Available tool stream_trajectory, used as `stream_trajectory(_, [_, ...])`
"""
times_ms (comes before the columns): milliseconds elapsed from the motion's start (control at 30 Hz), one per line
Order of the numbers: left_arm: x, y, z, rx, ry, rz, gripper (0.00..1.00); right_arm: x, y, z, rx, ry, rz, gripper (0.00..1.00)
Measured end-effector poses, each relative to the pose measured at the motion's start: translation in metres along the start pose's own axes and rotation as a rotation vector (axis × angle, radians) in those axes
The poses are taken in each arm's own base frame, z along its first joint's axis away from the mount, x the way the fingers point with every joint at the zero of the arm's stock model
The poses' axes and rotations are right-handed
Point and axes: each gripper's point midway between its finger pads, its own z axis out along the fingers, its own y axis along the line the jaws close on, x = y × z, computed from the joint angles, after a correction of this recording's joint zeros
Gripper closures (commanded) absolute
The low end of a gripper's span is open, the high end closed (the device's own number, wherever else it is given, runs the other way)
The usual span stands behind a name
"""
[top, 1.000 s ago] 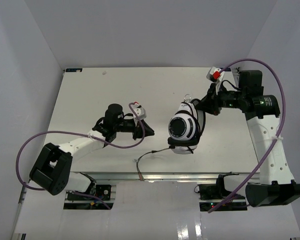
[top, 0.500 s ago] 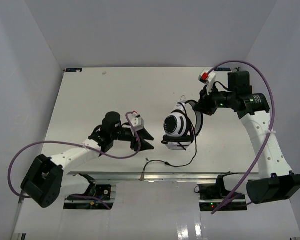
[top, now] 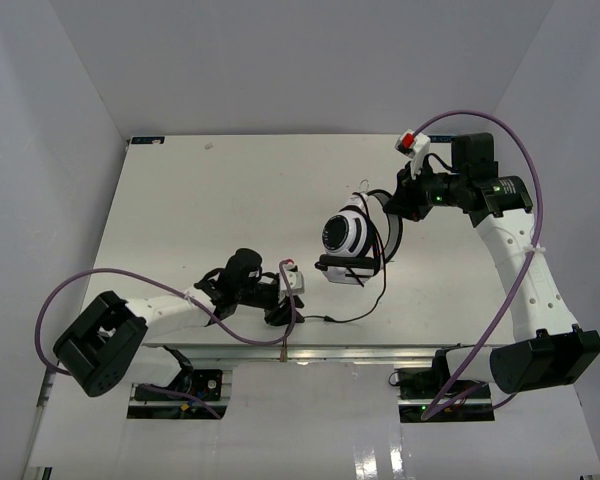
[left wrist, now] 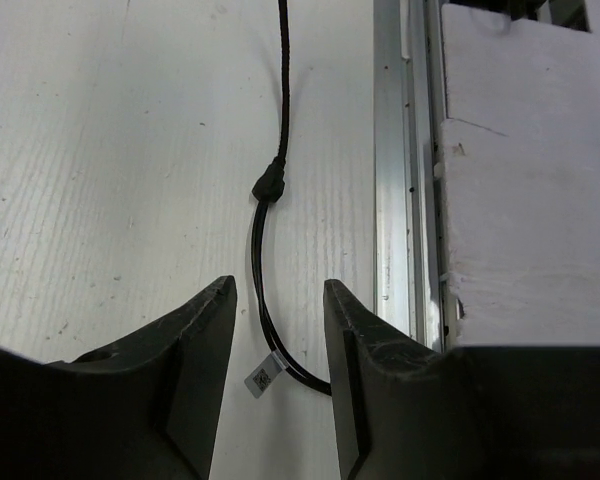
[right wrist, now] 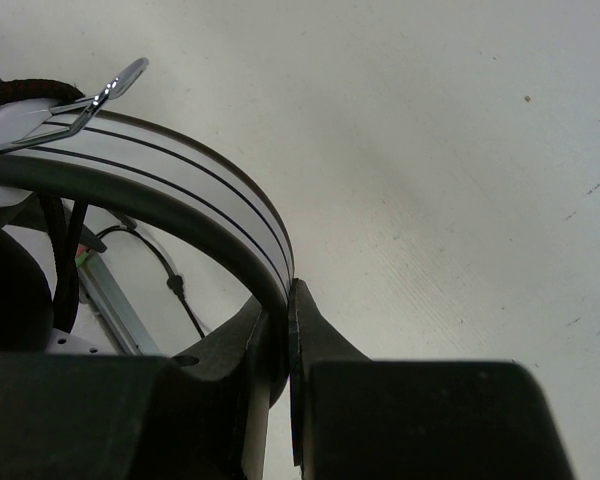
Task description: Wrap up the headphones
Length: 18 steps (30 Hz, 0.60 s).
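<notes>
The headphones (top: 347, 238) hang above the table's middle right, their white-and-black striped headband (right wrist: 195, 200) pinched in my shut right gripper (top: 398, 200). The round earcups hang below the band. The thin black cable (top: 352, 312) drops from them and trails left along the table near the front edge. My left gripper (top: 290, 305) is open and low over the cable's end. In the left wrist view the cable (left wrist: 263, 250) with a small white tag (left wrist: 263, 375) runs between the open fingers (left wrist: 202, 345), untouched.
The table's metal front rail (left wrist: 408, 170) runs right beside the left gripper. Purple arm cables (top: 140, 275) loop at the left and over the right arm (top: 520, 170). White walls enclose the table on three sides.
The left gripper moved toward the front edge and down over the cable's end. The right gripper lowered the headphones slightly back and left; the cable dragged with them.
</notes>
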Motion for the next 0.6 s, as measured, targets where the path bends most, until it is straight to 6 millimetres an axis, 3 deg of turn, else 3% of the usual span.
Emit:
stream_trajectory(500, [0.025, 0.004, 0.023, 0.006, 0.136, -0.041, 0.55, 0.000, 0.001, 0.000, -0.003, -0.001, 0.010, 0.92])
stream_trajectory(600, [0.033, 0.006, 0.030, -0.006, 0.180, -0.067, 0.61, 0.000, 0.001, 0.000, -0.003, -0.001, 0.010, 0.92])
